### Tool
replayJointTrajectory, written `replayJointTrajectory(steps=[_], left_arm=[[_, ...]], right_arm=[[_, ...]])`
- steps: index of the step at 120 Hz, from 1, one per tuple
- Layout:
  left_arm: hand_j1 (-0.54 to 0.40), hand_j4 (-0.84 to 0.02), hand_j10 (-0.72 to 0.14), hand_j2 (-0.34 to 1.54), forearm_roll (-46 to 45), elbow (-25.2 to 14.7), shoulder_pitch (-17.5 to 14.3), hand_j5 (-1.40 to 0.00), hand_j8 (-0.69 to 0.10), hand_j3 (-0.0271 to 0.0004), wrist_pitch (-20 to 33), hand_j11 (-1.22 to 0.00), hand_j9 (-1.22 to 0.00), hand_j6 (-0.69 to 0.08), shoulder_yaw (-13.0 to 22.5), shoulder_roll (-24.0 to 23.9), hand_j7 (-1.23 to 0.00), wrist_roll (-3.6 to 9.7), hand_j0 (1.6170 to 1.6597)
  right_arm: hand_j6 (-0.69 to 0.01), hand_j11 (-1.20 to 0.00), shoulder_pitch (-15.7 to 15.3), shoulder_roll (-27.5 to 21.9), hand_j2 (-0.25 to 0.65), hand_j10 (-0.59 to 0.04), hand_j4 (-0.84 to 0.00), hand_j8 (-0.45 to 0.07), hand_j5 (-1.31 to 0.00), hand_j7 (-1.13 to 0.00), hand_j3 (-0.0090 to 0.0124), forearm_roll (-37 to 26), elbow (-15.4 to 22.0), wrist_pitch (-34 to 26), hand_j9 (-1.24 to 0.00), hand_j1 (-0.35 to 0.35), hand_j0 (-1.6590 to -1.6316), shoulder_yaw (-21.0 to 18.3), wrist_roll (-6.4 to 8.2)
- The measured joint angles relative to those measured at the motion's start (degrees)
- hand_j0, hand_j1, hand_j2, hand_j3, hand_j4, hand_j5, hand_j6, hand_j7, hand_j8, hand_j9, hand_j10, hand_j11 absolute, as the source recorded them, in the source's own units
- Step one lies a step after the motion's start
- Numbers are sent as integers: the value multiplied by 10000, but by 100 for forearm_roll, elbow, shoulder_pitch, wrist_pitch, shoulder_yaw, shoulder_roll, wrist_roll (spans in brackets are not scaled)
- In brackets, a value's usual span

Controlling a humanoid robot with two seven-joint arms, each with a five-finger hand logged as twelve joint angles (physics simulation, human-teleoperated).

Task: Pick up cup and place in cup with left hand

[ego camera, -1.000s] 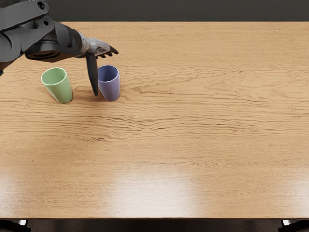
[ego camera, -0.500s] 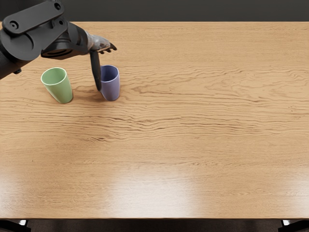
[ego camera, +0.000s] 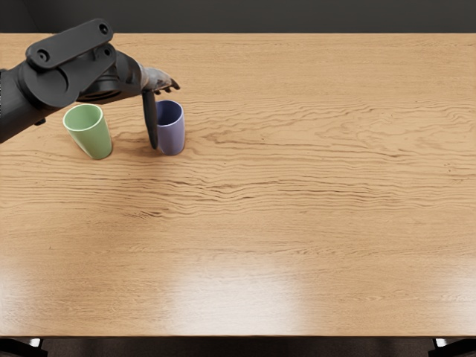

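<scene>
In the head view my left hand (ego camera: pixel 162 111) is at the purple cup (ego camera: pixel 172 134), its long thumb hanging down along the cup's left side and its other fingers reaching past the far side of the rim. The fingers are spread, not curled round the cup. The purple cup stands upright on the table. To its left stands the green cup (ego camera: pixel 91 134), also upright, with its open top showing and the left forearm passing just beyond it. The inside of the purple cup is partly covered by the hand.
The wooden table (ego camera: pixel 282 223) spans the picture, its far edge running behind the hand. My left arm comes in from the upper left, over the table's far left part. The right arm does not show.
The left forearm has swung right and toward the near side. The hand has shifted slightly right, bringing its thumb closer against the purple cup. Both cups have stayed in place.
</scene>
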Motion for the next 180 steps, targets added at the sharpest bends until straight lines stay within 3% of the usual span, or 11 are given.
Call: replayJointTrajectory(steps=[30, 113, 171, 180], left_arm=[[2936, -486, -483, 101, 163, -2, 50, -609, -492, 0, 234, -607, -607, -495, 156, -99, -608, 0, 16581], [1634, -1573, -1569, 320, 125, -43, -2, -2021, -1579, 0, 168, -2019, -2019, -1582, 172, -222, -2020, 41, 16581], [-53, -3208, -3093, 653, 146, -28, 9, -3744, -3318, 0, 163, -3891, -3895, -3217, 250, -188, -3742, 50, 16580], [-355, -3413, -3319, 693, 140, -17, 9, -4092, -3256, 0, 157, -4211, -4214, -3420, 253, -187, -4091, 51, 16580]], right_arm=[[-237, -311, 0, 0, -50, -238, -238, -238, -311, -311, 0, 0, -4, 0, -311, -3202, -16581, 0, 0], [-237, -311, 0, 0, -50, -238, -238, -238, -311, -311, 0, 0, -1, 0, -311, -3202, -16581, 0, 1], [-238, -311, 0, 0, -50, -239, -238, -238, -311, -311, 0, 0, -7, 0, -311, -3202, -16581, 1, 1], [-238, -311, 0, 0, -50, -239, -238, -238, -311, -311, 0, 1, -7, 0, -311, -3202, -16581, 4, 1]])
